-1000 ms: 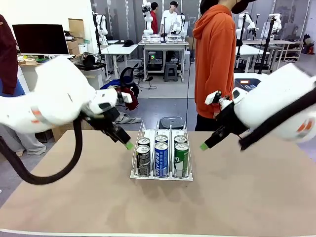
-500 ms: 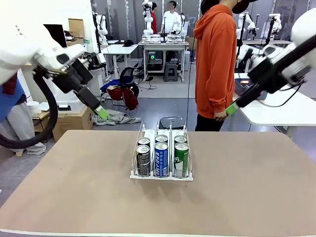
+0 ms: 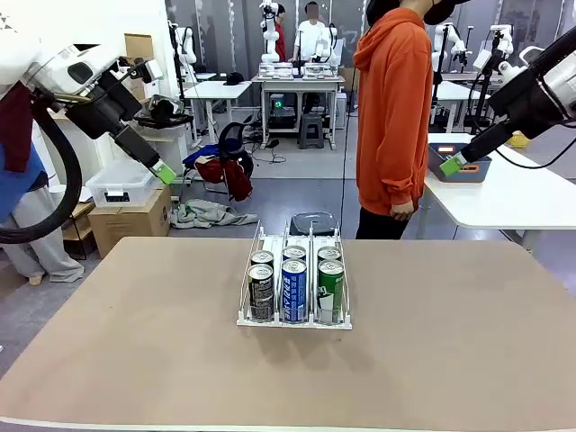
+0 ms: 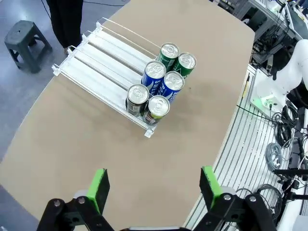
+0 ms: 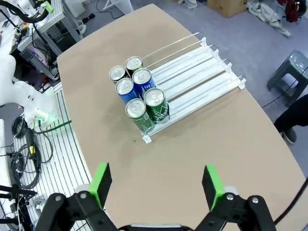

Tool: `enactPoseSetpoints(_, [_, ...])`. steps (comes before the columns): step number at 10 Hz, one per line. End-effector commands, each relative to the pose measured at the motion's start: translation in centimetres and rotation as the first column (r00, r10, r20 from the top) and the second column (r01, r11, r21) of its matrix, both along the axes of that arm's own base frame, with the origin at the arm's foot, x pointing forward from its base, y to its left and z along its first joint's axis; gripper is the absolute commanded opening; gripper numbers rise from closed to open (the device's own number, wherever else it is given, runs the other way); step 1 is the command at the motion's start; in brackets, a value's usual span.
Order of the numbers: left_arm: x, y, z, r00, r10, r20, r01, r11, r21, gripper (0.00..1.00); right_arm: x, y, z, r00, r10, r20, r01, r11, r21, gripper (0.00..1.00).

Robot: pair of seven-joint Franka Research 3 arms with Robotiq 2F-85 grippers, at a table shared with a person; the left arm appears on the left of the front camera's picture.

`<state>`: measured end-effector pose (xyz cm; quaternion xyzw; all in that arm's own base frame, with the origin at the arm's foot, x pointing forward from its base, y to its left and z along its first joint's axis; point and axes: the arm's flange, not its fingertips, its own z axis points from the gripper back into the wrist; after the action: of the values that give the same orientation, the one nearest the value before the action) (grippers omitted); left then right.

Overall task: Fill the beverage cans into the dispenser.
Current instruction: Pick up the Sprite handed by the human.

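Observation:
Several beverage cans stand two deep at the near end of the dispenser [image 3: 248, 317]: a black can [image 3: 261, 290] in the left lane, a blue can [image 3: 294, 290] in the middle, a green can [image 3: 330, 290] in the right. My left gripper [image 3: 164, 171] hangs high at the far left, well away from them. My right gripper [image 3: 452, 166] hangs high at the far right. In the left wrist view the left gripper [image 4: 154, 174] is open and holds nothing, high above the cans [image 4: 161, 86]. The right gripper [image 5: 156, 175] is likewise open above the cans [image 5: 137, 98].
A person in an orange hoodie [image 3: 391, 108] stands at the table's far edge behind the dispenser. A white side table [image 3: 513, 193] with a blue bin [image 3: 468, 166] lies to the right. A grey stool [image 4: 26, 43] stands on the floor past the far edge.
Both arms have risen and swung outward from beside the dispenser to high at the picture's sides. The cans and dispenser have not moved.

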<state>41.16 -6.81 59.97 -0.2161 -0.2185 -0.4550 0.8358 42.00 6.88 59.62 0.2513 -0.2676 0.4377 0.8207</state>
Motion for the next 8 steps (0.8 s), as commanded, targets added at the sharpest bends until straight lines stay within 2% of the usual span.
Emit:
enactPoseSetpoints(1, [-0.24,-0.25,-0.5,0.999,-0.022,-0.036,0.021,1.0,-0.016,1.0,-0.24,0.62,-0.13,0.999,0.032,-0.005,-0.032,0.999,0.021,1.0])
enactPoseSetpoints(7, [-0.24,-0.25,-0.5,0.999,-0.022,-0.036,0.021,1.0,-0.016,1.0,-0.24,0.62,-0.13,0.999,0.032,-0.005,-0.032,0.999,0.021,1.0])
enactPoseSetpoints(8, [-0.27,-0.44,-0.37,1.0,-0.015,-0.026,0.015,1.0,0.006,1.0,-0.32,0.79,0.08,1.0,0.007,-0.006,-0.007,1.0,-0.006,1.0])
